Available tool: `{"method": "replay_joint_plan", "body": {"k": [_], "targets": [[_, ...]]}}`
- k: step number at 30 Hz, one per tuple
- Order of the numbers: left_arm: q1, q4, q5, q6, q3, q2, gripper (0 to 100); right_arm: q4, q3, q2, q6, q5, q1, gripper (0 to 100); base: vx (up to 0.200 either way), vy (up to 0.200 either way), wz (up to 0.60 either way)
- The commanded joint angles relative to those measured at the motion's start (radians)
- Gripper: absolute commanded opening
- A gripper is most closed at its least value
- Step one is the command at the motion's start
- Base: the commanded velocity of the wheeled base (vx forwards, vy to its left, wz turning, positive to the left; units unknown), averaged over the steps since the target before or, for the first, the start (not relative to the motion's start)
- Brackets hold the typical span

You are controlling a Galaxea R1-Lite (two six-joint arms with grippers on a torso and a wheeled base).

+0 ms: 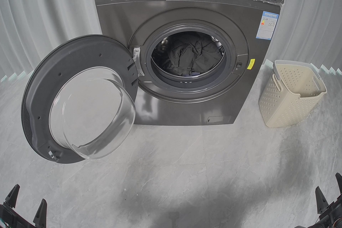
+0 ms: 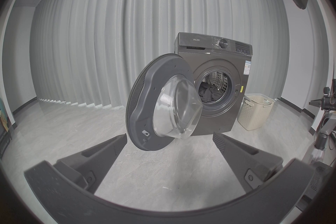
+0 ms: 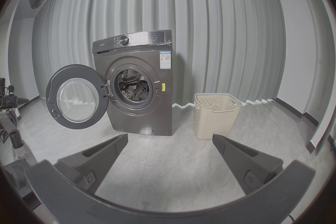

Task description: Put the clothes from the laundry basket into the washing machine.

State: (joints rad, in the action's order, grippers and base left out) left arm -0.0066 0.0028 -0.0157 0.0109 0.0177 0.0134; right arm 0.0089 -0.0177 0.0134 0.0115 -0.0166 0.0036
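Head camera, looking down at the floor (image 1: pixel 199 175). The washing machine (image 1: pixel 199 104) stands at my 12 o'clock, its front square to me and the drum mouth pointing straight back at the rig.

The door (image 1: pixel 39 97) is hinged on the machine's 9 o'clock side and is swung wide toward my 10 o'clock. Its glass bowl (image 1: pixel 89 111) bulges out into the room.

The clothes (image 1: pixel 192 54) are inside the drum. They form a dark crumpled heap resting on the lower half of the opening. The heap is wider than it is tall, with its long axis running 9 to 3 across the drum. I cannot tell separate pieces apart.

The laundry basket (image 1: pixel 281 104) sits on the floor at my 2 o'clock, just beside the machine's right front corner but apart from it. It is cream and perforated, with its mouth up. In the right wrist view the basket (image 3: pixel 213 119) stands upright, one broad side toward that camera.

The left pincer (image 1: pixel 28 193) is low at my 7 o'clock, spread, with nothing between its fingers. The left wrist view shows the same wide gap (image 2: pixel 169 135), aimed at the open door. The right pincer (image 1: pixel 328 182) is at my 5 o'clock, also spread and empty. In its wrist view (image 3: pixel 170 135) it faces the floor between machine and basket.

A pleated grey curtain (image 1: pixel 46 0) hangs behind it all.
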Motion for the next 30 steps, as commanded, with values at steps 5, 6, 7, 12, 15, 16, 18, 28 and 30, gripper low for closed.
{"method": "replay_joint_plan", "body": {"k": [5, 6, 7, 12, 15, 16, 18, 28, 30], "targets": [[0.000, 0.000, -0.003, 0.000, -0.015, -0.013, 100, 0.000, 0.015, -0.013, 0.001, 0.000, 0.001, 100, 0.000, 0.160, 0.00], [0.000, 0.000, -0.003, 0.000, -0.015, -0.013, 100, 0.000, 0.015, -0.013, 0.001, 0.000, -0.001, 100, 0.000, 0.200, 0.00], [0.000, 0.000, -0.001, 0.000, -0.015, -0.013, 100, 0.000, 0.015, -0.013, 0.001, 0.000, 0.001, 100, 0.000, 0.200, 0.00], [0.000, 0.000, -0.001, 0.000, -0.015, -0.013, 100, 0.000, 0.015, -0.013, 0.001, 0.000, 0.001, 100, 0.000, 0.200, 0.00], [0.000, 0.000, 0.002, 0.001, -0.015, -0.013, 100, 0.000, 0.015, -0.013, 0.001, 0.000, -0.001, 100, 0.000, 0.200, 0.00], [0.000, 0.000, 0.002, 0.001, -0.015, -0.013, 100, 0.000, 0.015, -0.013, 0.001, 0.000, -0.001, 100, 0.000, 0.200, 0.00], [0.000, 0.000, 0.005, 0.000, -0.015, -0.013, 100, 0.000, 0.015, -0.013, 0.002, 0.000, -0.001, 100, 0.000, 0.000, 0.00], [0.000, 0.000, 0.003, 0.001, -0.015, -0.013, 100, 0.000, 0.015, -0.013, 0.001, 0.000, -0.002, 100, 0.000, 0.000, 0.00], [0.000, 0.000, 0.005, 0.003, -0.015, -0.013, 100, 0.000, 0.015, -0.013, 0.001, 0.000, -0.001, 100, 0.000, 0.000, 0.00]]}}
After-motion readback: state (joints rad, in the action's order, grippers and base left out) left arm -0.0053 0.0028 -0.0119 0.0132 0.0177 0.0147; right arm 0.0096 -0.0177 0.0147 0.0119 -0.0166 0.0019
